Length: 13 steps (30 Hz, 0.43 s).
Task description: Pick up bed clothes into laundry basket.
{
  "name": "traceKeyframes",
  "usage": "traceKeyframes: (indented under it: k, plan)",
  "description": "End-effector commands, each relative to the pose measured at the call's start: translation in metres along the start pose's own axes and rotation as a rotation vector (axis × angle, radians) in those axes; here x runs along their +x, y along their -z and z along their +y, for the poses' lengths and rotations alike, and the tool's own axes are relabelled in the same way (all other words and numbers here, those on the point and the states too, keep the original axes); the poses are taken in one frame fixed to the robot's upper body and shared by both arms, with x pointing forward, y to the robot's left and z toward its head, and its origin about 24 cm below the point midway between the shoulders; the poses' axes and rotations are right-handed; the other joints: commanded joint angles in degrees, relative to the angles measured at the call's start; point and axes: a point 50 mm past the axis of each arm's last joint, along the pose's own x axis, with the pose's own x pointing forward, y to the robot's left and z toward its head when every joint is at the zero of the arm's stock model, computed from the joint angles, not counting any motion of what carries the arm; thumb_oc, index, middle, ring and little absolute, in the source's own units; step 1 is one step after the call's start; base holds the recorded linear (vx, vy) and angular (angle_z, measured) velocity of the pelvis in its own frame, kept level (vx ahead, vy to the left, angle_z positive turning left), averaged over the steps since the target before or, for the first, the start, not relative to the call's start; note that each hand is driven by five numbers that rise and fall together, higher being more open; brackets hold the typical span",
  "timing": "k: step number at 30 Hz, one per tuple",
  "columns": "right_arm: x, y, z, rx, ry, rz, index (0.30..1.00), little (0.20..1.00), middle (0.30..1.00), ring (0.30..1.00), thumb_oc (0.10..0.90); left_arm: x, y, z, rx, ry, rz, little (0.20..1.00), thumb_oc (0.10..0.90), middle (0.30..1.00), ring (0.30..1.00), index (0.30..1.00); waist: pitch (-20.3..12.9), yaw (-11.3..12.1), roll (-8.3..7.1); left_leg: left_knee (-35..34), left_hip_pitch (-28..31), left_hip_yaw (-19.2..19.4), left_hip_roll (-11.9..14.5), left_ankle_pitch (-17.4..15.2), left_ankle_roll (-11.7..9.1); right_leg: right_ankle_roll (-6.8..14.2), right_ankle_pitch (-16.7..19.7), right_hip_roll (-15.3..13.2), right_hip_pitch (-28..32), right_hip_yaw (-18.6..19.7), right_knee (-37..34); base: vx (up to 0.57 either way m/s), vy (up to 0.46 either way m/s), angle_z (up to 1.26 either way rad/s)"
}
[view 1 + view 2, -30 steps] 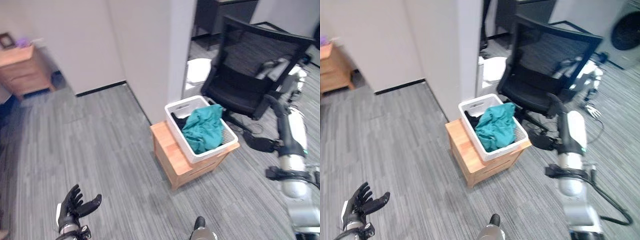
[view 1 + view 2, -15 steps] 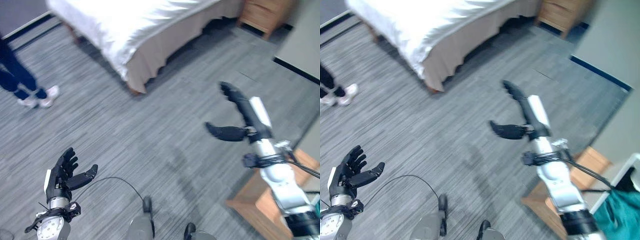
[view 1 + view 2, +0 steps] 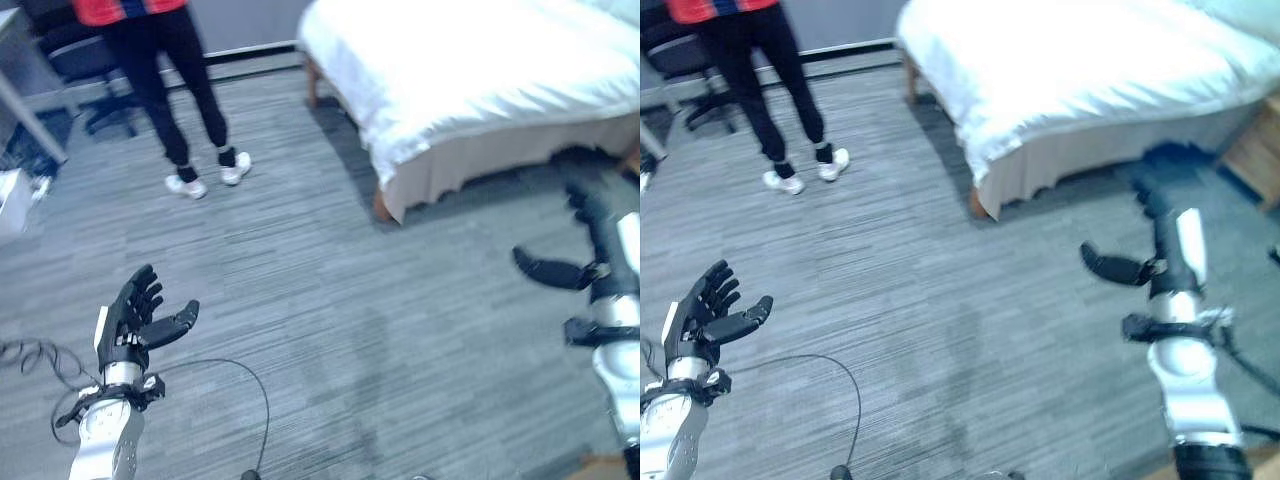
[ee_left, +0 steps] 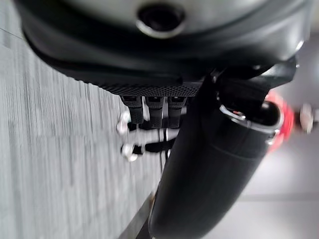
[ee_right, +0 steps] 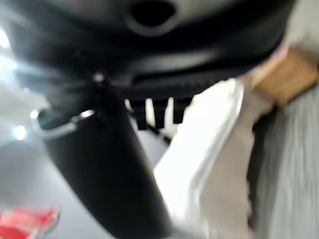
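Observation:
A bed with white bedding point(image 3: 480, 70) stands at the far right, its sheet hanging over a beige skirt point(image 3: 1060, 170). My left hand point(image 3: 135, 320) is raised at the lower left, open with fingers spread, holding nothing. At the right my right hand point(image 3: 1170, 255) is also open and empty, thumb out, in the air short of the bed's near corner. Past the straight fingers point(image 5: 159, 112) in the right wrist view shows the white sheet point(image 5: 209, 144).
A person point(image 3: 170, 60) in dark trousers and white shoes stands at the far left beside an office chair point(image 3: 80, 60). A wooden nightstand point(image 3: 1255, 160) sits right of the bed. Grey carpet point(image 3: 330, 300) lies between me and the bed.
The camera has swung round: the white basket on its wooden stand has left the picture, and the bed and the person have come into it. Both hands stay open and empty.

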Motion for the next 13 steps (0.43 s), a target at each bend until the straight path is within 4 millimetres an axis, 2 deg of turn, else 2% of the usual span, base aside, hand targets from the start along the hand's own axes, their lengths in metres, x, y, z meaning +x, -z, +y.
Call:
traceKeyframes:
  k: [1,2,4,6,8,13]
  plan:
    - [0.017,-0.035,-0.032,0.035,0.199,-0.18,0.9,0.9,0.9,0.9,0.8,0.023,-0.084,-0.003,0.098,0.04,-0.371,0.9,0.8,0.9,0.9,0.9,1.4,-1.1,-0.97,-3.2,2.5,-1.4,2.2,-5.8,-0.5,1.0,5.1,2.8,-2.3,6.8,-3.1,-0.05,0.125,0.9]
    - [0.017,-0.035,-0.032,0.035,0.201,-0.179,0.9,0.9,0.9,0.9,0.8,0.024,-0.084,-0.003,0.099,0.041,-0.372,0.9,0.8,0.9,0.9,0.9,1.2,-0.8,-0.98,-3.2,2.3,-1.3,2.3,-5.8,-0.5,0.9,5.1,2.8,-2.7,7.0,-3.0,-0.04,0.161,0.83]
    - [0.013,-0.025,-0.029,0.025,0.217,-0.137,0.9,0.9,0.9,0.9,0.8,0.033,-0.086,-0.013,0.09,0.047,-0.375,0.9,0.8,0.9,0.9,0.9,1.5,-1.1,-0.68,-3.1,2.2,-4.5,0.5,-6.6,0.3,0.7,2.3,6.3,-3.2,13.2,-7.9,0.03,0.09,0.32]
    - [0.013,-0.021,-0.029,0.023,0.227,-0.122,0.9,0.9,0.9,0.9,0.8,0.034,-0.084,-0.013,0.09,0.045,-0.368,0.9,0.8,0.9,0.9,0.9,1.5,-0.9,-0.9,-3.2,2.4,-5.0,0.1,-6.8,0.5,0.7,2.9,6.3,-2.4,13.0,-9.3,0.0,0.008,0.58]
    - [0.013,-0.015,-0.022,0.016,0.213,-0.085,0.9,0.9,0.9,0.9,0.8,0.032,-0.073,-0.013,0.082,0.034,-0.327,0.9,0.8,0.9,0.9,0.9,0.0,-0.5,-1.33,-3.3,2.6,-4.9,-0.5,-6.9,0.9,1.0,4.5,6.2,-0.9,12.7,-12.3,0.01,0.0,0.59]
    - [0.011,-0.008,-0.012,0.03,0.183,-0.051,0.9,0.9,0.9,0.9,0.8,0.025,-0.059,-0.012,0.08,0.017,-0.282,0.9,0.8,0.9,0.9,0.9,-1.6,0.2,-1.99,-3.4,2.7,-5.0,-1.0,-6.5,0.9,1.1,5.6,6.1,0.7,11.8,-14.6,0.01,0.025,-0.11]
